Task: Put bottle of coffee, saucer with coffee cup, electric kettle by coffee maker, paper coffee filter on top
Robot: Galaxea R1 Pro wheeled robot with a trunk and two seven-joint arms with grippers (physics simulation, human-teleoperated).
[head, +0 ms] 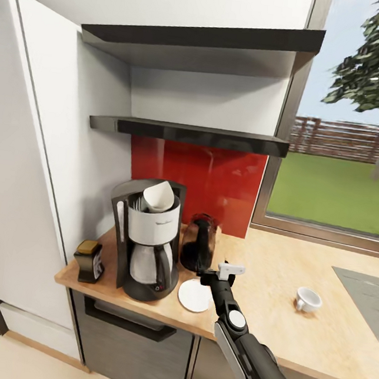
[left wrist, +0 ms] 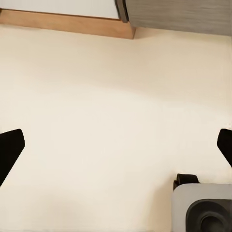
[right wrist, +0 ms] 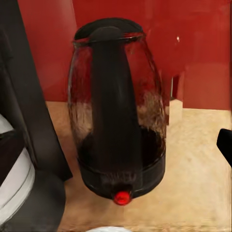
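The coffee maker stands on the kitchen countertop with the paper coffee filter in its top. To its left sits the bottle of coffee. On its right stands the electric kettle, its black handle facing my right wrist camera. The saucer lies bare in front of the kettle. The coffee cup stands alone further right. My right gripper is open, just short of the kettle and over the saucer's far edge; one fingertip shows. The left gripper hangs open over the floor.
The kitchen shelf runs above the red backsplash, with a second black slab higher up. A tall white cabinet bounds the counter on the left. A grey sink area and a window lie to the right. My base is below the left gripper.
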